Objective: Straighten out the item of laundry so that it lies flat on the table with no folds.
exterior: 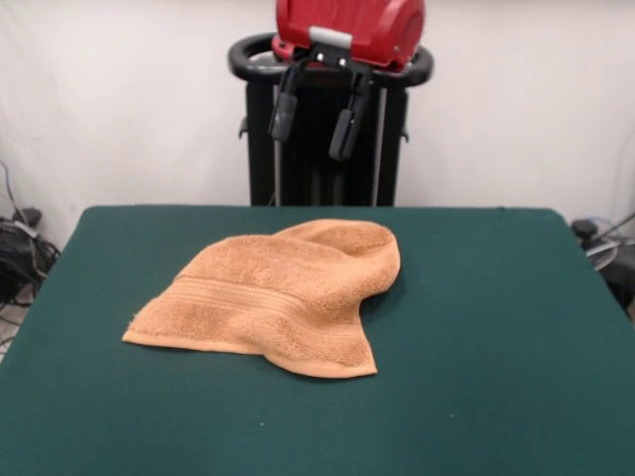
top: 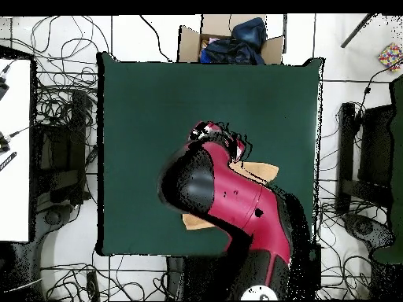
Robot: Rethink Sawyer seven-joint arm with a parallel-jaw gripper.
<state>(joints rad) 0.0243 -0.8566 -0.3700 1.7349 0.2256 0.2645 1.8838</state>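
Observation:
The item of laundry (exterior: pixel 278 293), an orange-tan towel, lies rumpled near the middle of the dark green table (exterior: pixel 476 327). Its far right part is folded over into a rounded hump, and a woven stripe band runs across its near side. My gripper (exterior: pixel 311 142) hangs high above the table's far edge, behind the towel, open with nothing between its black fingers (exterior: pixel 283 111). In the overhead view the red arm (top: pixel 236 197) covers most of the towel; only tan corners (top: pixel 258 170) show on the table (top: pixel 157 102).
A cardboard box (top: pixel 189 43) holding dark blue cloth stands just off one table edge in the overhead view. Cables (top: pixel 55 86) lie on the floor around the table. A white surface (top: pixel 14 149) stands at that view's left.

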